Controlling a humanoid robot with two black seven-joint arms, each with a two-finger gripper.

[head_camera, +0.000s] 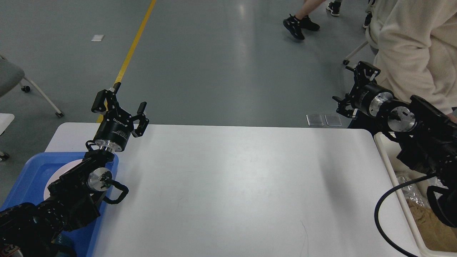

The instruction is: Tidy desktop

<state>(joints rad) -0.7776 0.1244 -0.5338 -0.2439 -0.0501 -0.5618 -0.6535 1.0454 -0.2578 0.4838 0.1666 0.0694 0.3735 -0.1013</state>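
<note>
The desktop [232,185] is a large white tabletop with rounded corners, and its surface carries nothing between my arms. My left gripper [119,107] is open and empty, raised above the desktop's far left corner, fingers pointing away from me. My right gripper [351,89] is open and empty, held in the air beyond the desktop's far right corner, above the floor.
A blue tray [32,175] with a white plate [57,178] lies on the desktop's left edge under my left arm. A cream bin [403,200] with crumpled wrappers stands at the right edge. A person in a cream top [414,46] stands close behind my right gripper. A chair [14,78] is far left.
</note>
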